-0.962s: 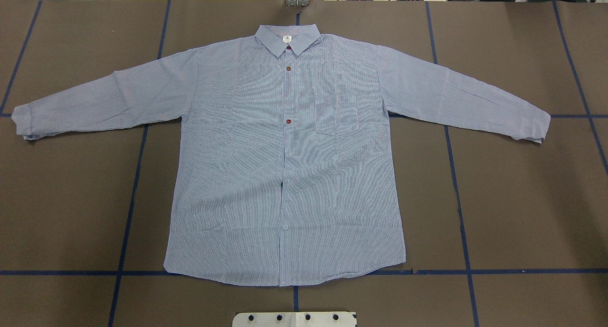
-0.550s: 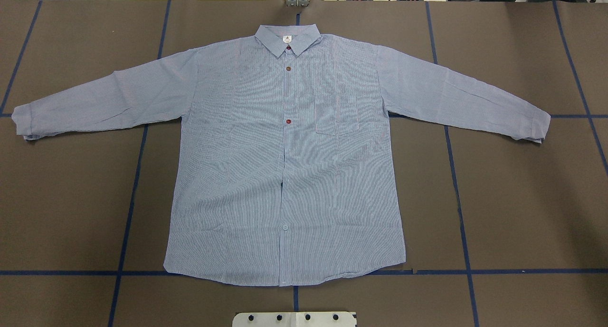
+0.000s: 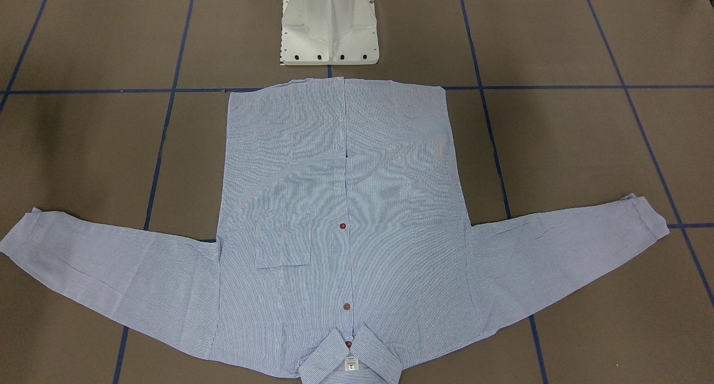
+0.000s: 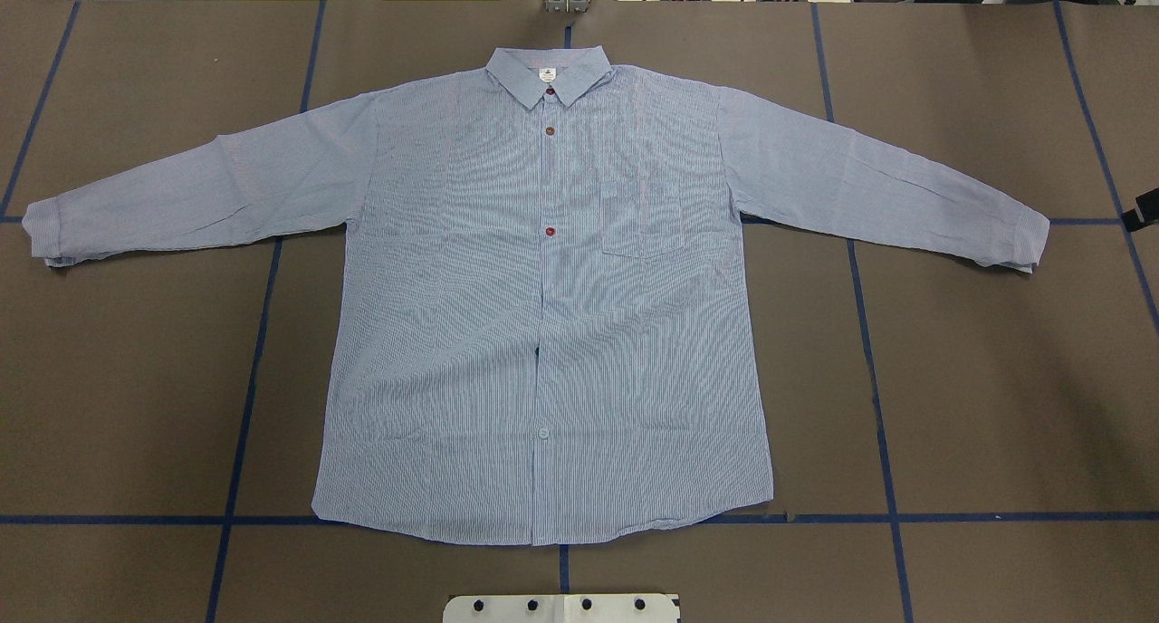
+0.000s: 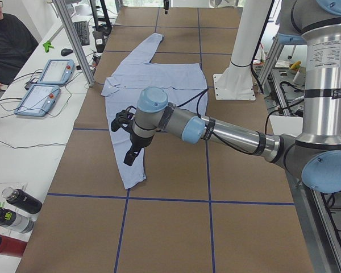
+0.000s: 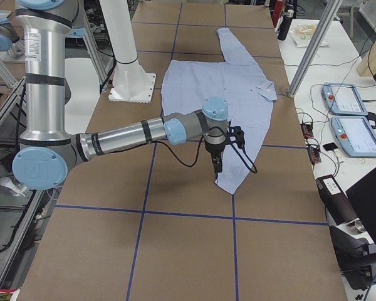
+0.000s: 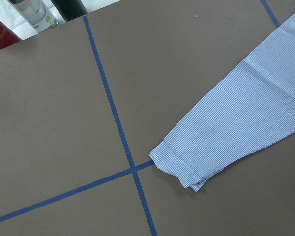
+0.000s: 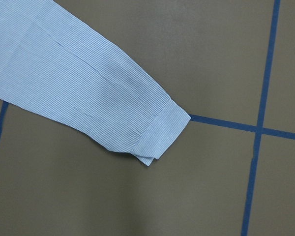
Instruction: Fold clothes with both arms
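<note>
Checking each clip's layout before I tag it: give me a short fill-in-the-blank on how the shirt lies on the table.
1. The striped shirt lies flat with its buttoned front facing ___.
2. The edge nearest the white pedestal is the shirt's ___.
3. The chest pocket sits on the robot's ___ side of the button row.
4. In the left wrist view, the cuff lies beside a crossing of ___ tape lines.

Missing words: up; hem; right; blue.

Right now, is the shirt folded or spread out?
Spread out. The shirt lies flat, front up, on the table, both sleeves stretched out sideways and nothing doubled over.
</note>
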You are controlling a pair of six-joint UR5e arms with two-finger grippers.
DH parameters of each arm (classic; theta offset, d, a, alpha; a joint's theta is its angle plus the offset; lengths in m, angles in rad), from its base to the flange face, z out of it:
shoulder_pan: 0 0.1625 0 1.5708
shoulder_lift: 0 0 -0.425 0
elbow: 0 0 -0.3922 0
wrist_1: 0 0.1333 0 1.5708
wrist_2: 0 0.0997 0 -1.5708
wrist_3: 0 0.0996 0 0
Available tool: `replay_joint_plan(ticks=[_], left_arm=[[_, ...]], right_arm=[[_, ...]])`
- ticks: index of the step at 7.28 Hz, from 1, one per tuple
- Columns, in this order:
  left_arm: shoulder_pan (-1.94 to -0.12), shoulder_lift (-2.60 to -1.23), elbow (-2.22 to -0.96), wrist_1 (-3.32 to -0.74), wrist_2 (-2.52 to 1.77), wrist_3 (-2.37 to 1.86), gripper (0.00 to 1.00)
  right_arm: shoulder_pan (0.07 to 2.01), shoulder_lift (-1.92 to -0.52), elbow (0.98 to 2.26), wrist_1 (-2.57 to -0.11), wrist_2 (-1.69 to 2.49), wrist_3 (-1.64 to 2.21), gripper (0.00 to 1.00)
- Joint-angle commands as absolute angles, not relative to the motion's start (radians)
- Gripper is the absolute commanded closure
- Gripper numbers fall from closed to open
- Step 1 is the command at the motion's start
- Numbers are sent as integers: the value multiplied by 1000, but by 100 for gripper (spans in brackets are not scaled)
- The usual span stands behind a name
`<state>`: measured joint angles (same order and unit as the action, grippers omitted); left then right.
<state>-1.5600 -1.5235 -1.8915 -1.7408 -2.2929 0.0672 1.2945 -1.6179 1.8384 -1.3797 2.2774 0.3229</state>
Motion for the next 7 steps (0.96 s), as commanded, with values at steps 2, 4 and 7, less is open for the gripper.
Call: replay_joint_plan(ticks=[2, 4, 7], left_arm=[[-1560, -1520, -1891, -1744, -2295, 67, 0], [-1560, -1519, -1896, -1743, -2295, 67, 0], [-1560, -1517, -1898, -1743, -2295, 67, 0]], right_arm=[[1180, -1627, 1621, -910, 2270, 646, 0], [1058, -1655, 1548, -670, 2161, 879, 2], [996, -1660, 1422, -464, 2077, 951, 23]])
